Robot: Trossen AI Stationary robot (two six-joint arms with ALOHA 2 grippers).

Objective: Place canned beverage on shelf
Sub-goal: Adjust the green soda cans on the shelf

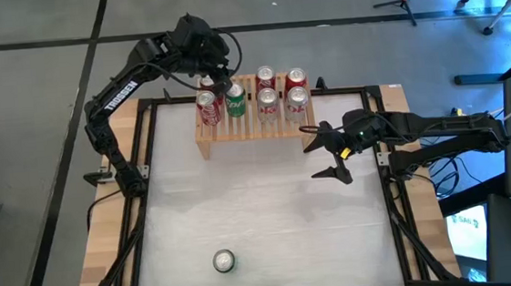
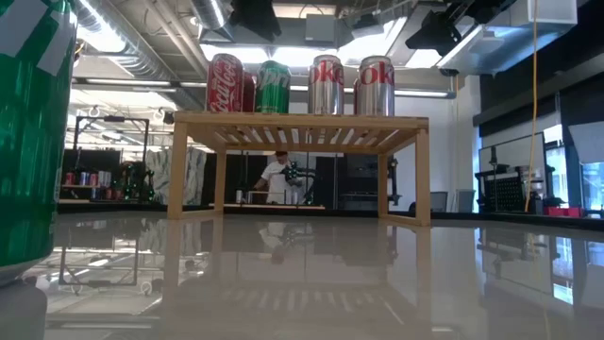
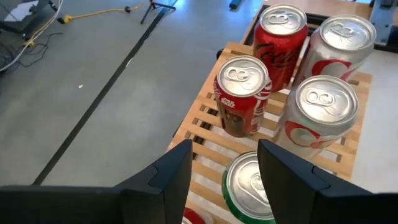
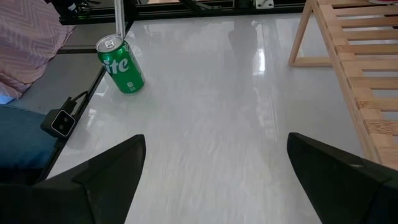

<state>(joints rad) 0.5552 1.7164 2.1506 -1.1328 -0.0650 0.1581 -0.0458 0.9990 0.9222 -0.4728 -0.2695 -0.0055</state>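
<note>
Aluminium cans: thin-walled and smooth, likely dentable under a hard squeeze and slippery on the painted sides; judged best taken around the mid-body, fingers on opposite sides, kept upright.
Left hand (image 1: 223, 82): hovering over the left end of the shelf (image 1: 210, 146), fingers part-spread and straddling the green can (image 3: 249, 190) just beneath them; whether they are actually pressing its sides, I cannot tell.
Green can on shelf: standing upright on the slats directly under the left hand, front row, with a red can (image 1: 206, 108) just beside it toward the shelf's end.
Shelf contents: past the left hand's fingertips, a dark red can (image 3: 244, 94) and a brighter red can (image 3: 280, 43) are standing next to two silver cans (image 3: 321, 118); all upright, close together, some nearly touching.
Shelf: light-wood slats giving a ridged footing, so a can set down crooked could be wobbling.
Right hand (image 1: 331, 152): waiting released, fingers spread wide and empty, well above the white counter (image 1: 270, 215) just in front of the shelf's right end.
Remaining beverage: a green can (image 4: 121, 64) is standing upright well away from the right hand, near the counter's front edge; probably the next one needing shelving.
Free room: little bare slat showing between the cans.
</note>
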